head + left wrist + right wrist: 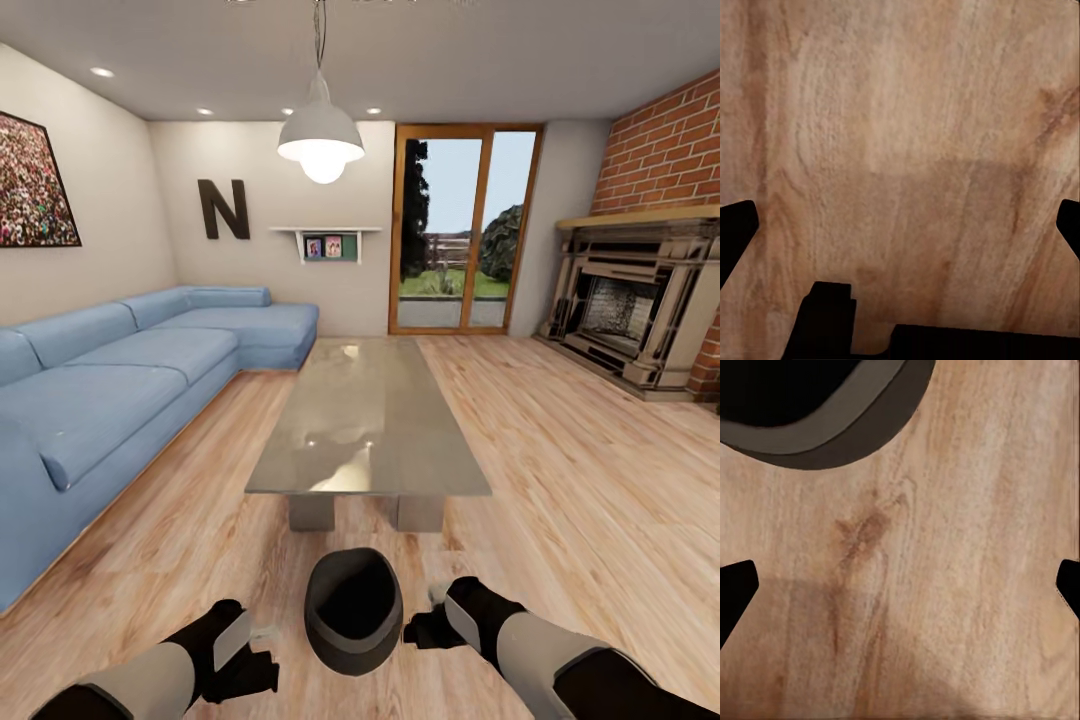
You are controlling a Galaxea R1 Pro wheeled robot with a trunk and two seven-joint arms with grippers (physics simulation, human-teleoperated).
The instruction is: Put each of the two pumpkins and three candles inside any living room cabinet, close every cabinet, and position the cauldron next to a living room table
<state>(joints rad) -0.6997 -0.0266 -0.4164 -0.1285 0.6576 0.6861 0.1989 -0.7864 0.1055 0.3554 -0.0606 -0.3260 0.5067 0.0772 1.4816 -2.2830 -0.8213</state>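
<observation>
On the wooden floor [560,460], just before the coffee table's [370,420] near edge, the cauldron [353,610] is flanked by the left end effector [900,225] and the right end effector [900,585], both spread wide and empty.

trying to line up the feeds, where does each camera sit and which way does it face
Head view: on the robot's head, facing forward and down over the coffee table, the cauldron on the wood floor, the sofa and fireplace; both forearms, left tool and right tool show.
Left wrist view: near the left tool, facing down at the floor; dark fingertips at the edges.
Right wrist view: near the right tool, facing down at the floor and cauldron rim.
Shared: the cauldron, in the head and right wrist views.
</observation>
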